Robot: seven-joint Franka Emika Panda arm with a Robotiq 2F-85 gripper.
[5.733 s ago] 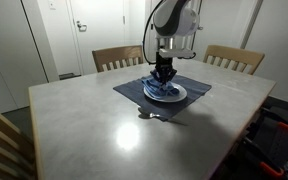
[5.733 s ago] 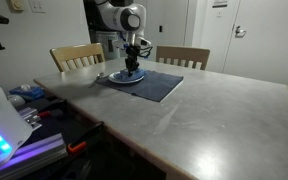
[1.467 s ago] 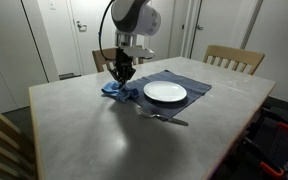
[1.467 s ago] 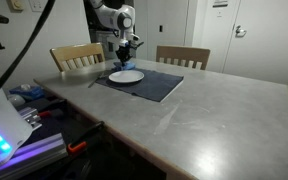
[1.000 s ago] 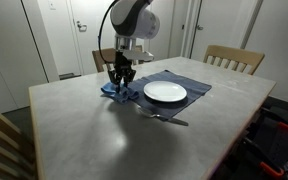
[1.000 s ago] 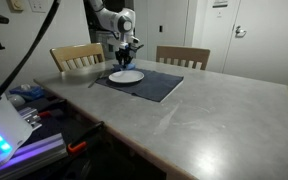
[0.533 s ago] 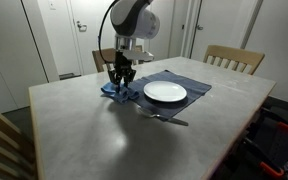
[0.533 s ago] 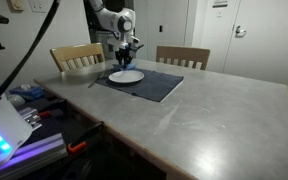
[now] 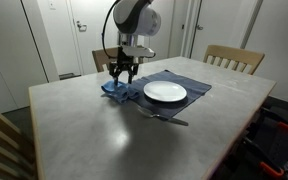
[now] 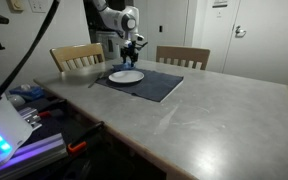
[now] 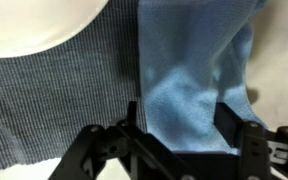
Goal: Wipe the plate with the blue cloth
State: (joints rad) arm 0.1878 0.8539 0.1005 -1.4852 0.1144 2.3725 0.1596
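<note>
Plate mostly beyond wrist view's edge

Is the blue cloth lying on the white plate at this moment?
No, in the wrist view the blue cloth lies beside the plate, with a strip of grey placemat showing between them.

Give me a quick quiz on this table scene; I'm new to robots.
1. True or false: the cloth lies on the plate.
2. The gripper is: A) shut on the cloth, B) open above the cloth, C) touching the plate.
3. Fill in: the plate sits on a dark ____.

Key: 1 false, it lies beside the plate; 2 B; 3 mat.
</note>
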